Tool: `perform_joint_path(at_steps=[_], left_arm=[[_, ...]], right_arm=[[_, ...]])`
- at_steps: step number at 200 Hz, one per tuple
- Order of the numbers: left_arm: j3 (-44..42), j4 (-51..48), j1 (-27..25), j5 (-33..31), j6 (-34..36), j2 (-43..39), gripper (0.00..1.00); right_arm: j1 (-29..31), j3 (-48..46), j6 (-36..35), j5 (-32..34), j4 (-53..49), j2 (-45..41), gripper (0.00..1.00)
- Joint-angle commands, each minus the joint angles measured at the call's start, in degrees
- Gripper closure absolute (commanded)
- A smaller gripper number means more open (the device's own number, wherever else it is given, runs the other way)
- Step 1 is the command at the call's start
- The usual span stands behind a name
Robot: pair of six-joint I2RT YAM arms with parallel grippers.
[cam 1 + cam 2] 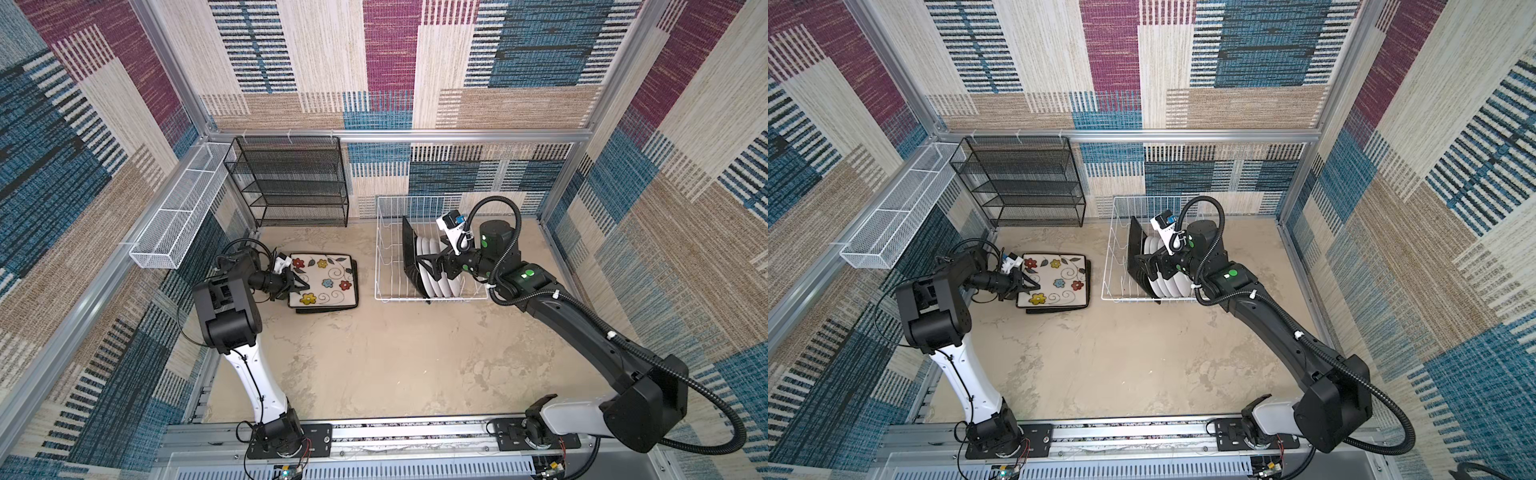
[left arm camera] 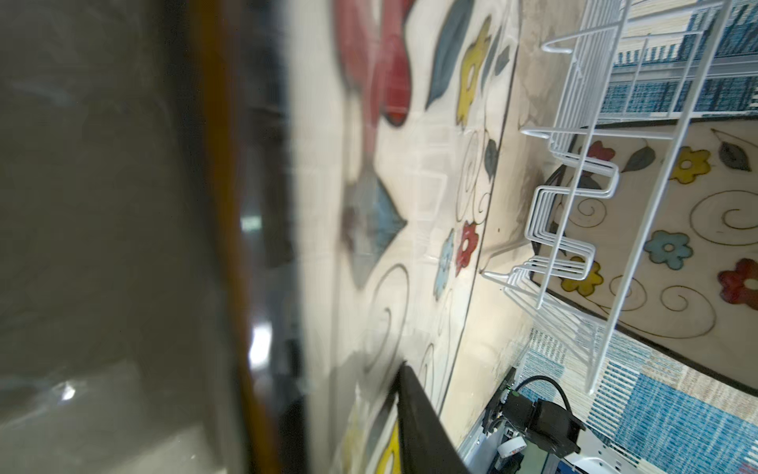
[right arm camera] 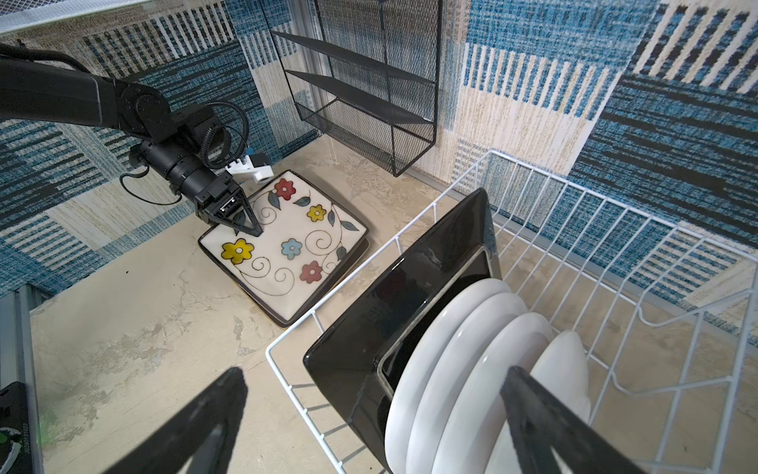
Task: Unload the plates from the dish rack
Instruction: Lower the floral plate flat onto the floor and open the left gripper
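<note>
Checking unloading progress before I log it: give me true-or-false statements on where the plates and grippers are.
A floral square plate lies flat on the table. True.
The dish rack holds no plates. False: a black-backed square plate and round white plates stand in it.
The right gripper has its fingers wide apart. True.
The left gripper is at the dish rack. False: it is at the floral plate's edge.

The cream floral square plate (image 3: 295, 246) has a glossy glazed face. The black-backed square plate (image 3: 381, 312) and 4 round white plates (image 3: 463, 361) look smooth and shiny. The white wire dish rack (image 1: 386, 249) is coated metal, and the black mesh shelf unit (image 3: 369, 115) is matt metal. The beige tabletop (image 1: 395, 353) is matt and mottled. The patterned walls (image 1: 332, 62) are woven cloth.
</note>
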Motion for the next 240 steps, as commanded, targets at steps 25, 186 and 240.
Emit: perform_joint_path(at_steps=[25, 186, 240], left_arm=[[0.9, -2.6, 0.1, -5.4, -0.1, 0.8, 0.68], [3.4, -3.5, 0.2, -11.4, -1.5, 2.3, 0.51], [3.2, -3.4, 0.2, -15.8, -2.7, -0.5, 0.4]], right_arm=[[0.1, -0.2, 0.2, 1.1, 0.5, -0.4, 0.01], [0.1, -0.4, -0.1, 1.7, 0.0, -0.7, 0.01], [0.1, -0.6, 0.0, 2.4, 0.1, -0.7, 0.01]])
